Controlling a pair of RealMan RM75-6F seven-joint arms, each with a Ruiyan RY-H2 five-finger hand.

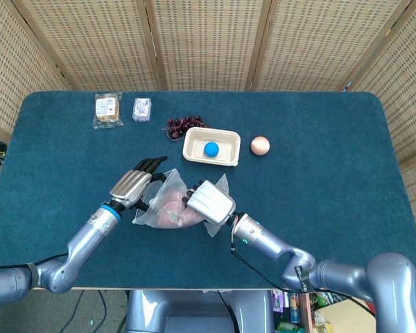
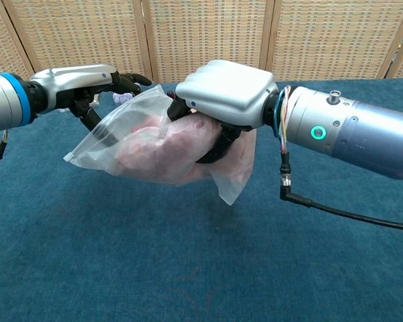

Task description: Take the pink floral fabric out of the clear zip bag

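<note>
My right hand (image 1: 209, 201) (image 2: 225, 90) grips the clear zip bag (image 1: 152, 201) (image 2: 141, 134) from above and holds it off the table. Its fingers squeeze the pink floral fabric (image 1: 172, 208) (image 2: 154, 144) through the plastic. The fabric is bunched up inside the bag. The bag's mouth points toward my left hand (image 1: 134, 184) (image 2: 80, 79). That hand sits at the mouth edge with fingers over the top and the thumb showing through the film below. Its fingers are still apart, with no firm pinch visible.
Behind the bag stands a cream tray (image 1: 194, 154) holding a blue ball (image 1: 211, 148). An egg (image 1: 260, 146) lies to its right and a dark red bunch (image 1: 184, 126) to its left. Two small packets (image 1: 107, 109) (image 1: 142, 108) lie at the far left.
</note>
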